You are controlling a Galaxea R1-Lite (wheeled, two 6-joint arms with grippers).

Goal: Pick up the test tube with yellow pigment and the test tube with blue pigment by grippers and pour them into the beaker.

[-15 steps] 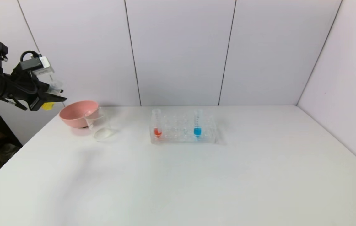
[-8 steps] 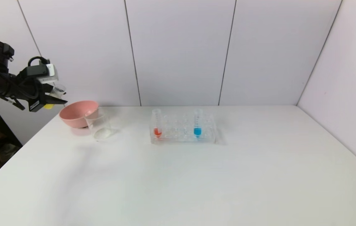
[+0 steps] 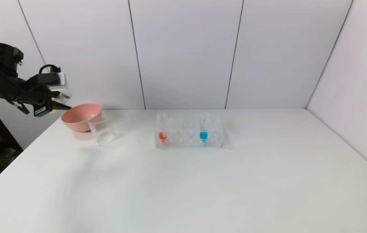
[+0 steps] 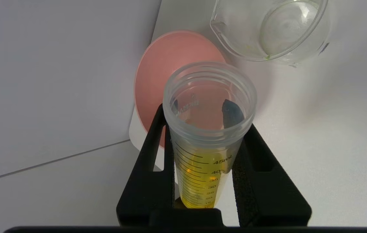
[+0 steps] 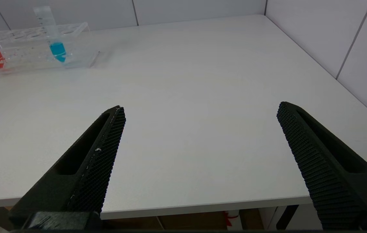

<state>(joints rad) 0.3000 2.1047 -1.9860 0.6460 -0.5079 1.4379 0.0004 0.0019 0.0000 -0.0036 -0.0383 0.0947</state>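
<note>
White table [image 3: 183, 181], pale panelled walls behind. Test tube with yellow pigment [image 4: 204, 152] is clamped between the two black fingers [image 4: 146, 174] of the left gripper [image 3: 57, 104], off the table's far-left corner, up in the air and just left of the pink bowl [image 3: 78, 118]. Tube is tipped over, open mouth pointing toward the bowl and beaker; yellow liquid sits in the lower part by the gripper base, graduations visible on the wall. From the left wrist camera the tube mouth overlaps the bowl's rim, beaker farther on.

Beaker [image 3: 101, 129] stands upright on the table, touching or just beside the bowl on its right-front side; can't tell if they touch. Clear, nothing coloured visible inside apart from a tiny speck near the rim in the wrist view [image 4: 269, 30].

Test tube with blue pigment [image 3: 204, 127] stands upright in the clear tube rack [image 3: 188, 132] mid-table, toward the rack's right end. Tube with red liquid [image 3: 161, 127] stands at the rack's left end. Slots between them look vacant. Rack is well apart from the beaker.

Right gripper [image 5: 201, 161] is out of the head view; its own camera shows its jaws spread wide, nothing between them, hovering at the table's near edge, with the rack far off.
</note>
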